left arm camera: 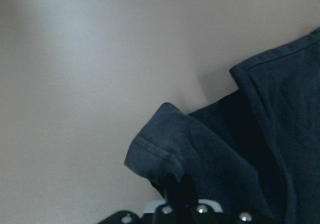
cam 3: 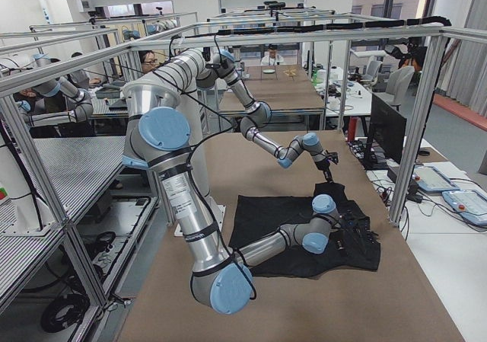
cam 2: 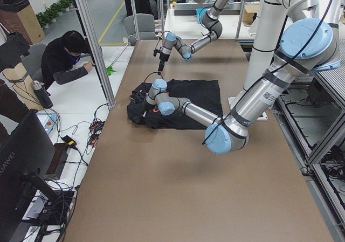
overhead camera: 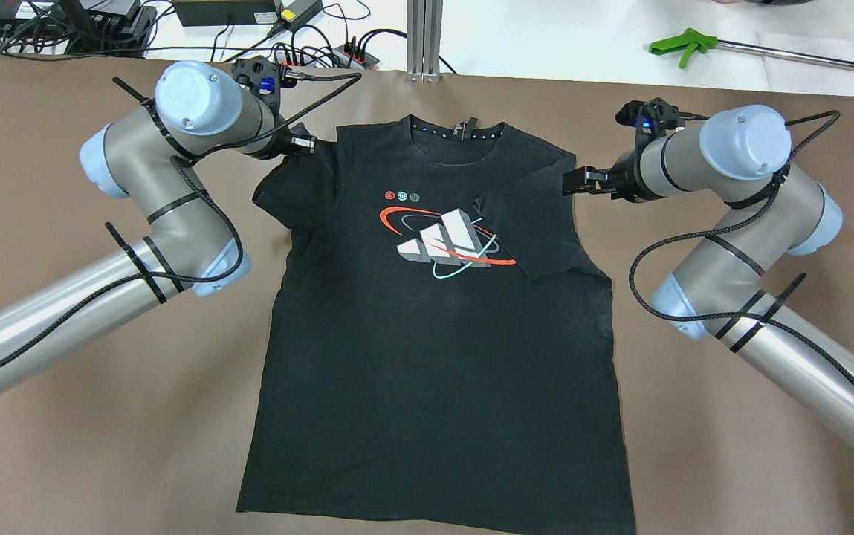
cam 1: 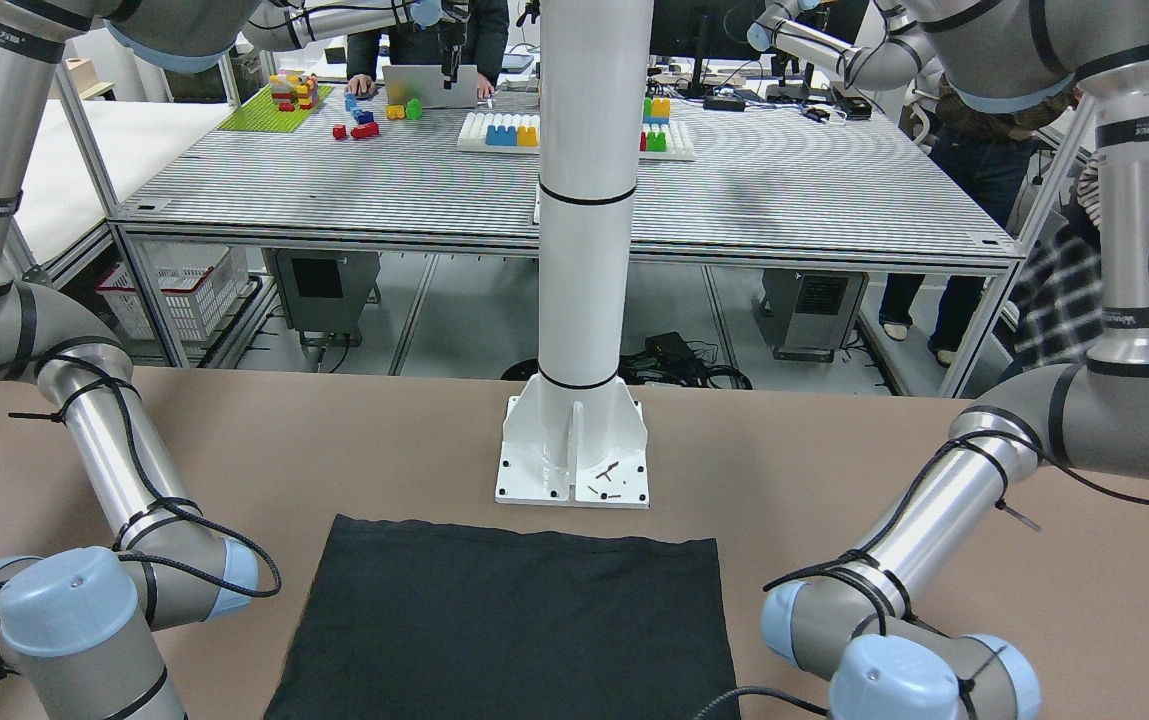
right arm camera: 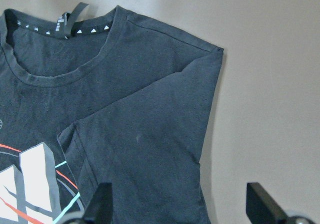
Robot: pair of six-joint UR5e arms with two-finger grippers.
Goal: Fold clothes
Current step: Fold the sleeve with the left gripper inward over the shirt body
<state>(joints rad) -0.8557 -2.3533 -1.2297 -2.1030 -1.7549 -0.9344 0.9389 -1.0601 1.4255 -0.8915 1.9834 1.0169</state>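
Note:
The clothes are one black T-shirt (overhead camera: 434,357) lying flat, front up, on the brown table (overhead camera: 99,416), with a white three-stripe logo (overhead camera: 445,238) ringed in red and teal. The sleeve on the overhead view's right (overhead camera: 538,230) is folded in over the chest. My left gripper (overhead camera: 306,143) is shut on the other sleeve (left arm camera: 165,144), which is bunched and raised a little near the shoulder. My right gripper (overhead camera: 577,180) hovers open beside the folded shoulder (right arm camera: 200,84), with its fingers (right arm camera: 101,206) wide apart and nothing between them.
The robot's white pillar base (cam 1: 574,455) stands just behind the shirt's hem (cam 1: 524,545). Cables and power bricks (overhead camera: 248,11), an aluminium post (overhead camera: 424,37) and a green-handled tool (overhead camera: 683,46) lie past the far edge. A person (cam 2: 67,59) sits at the side.

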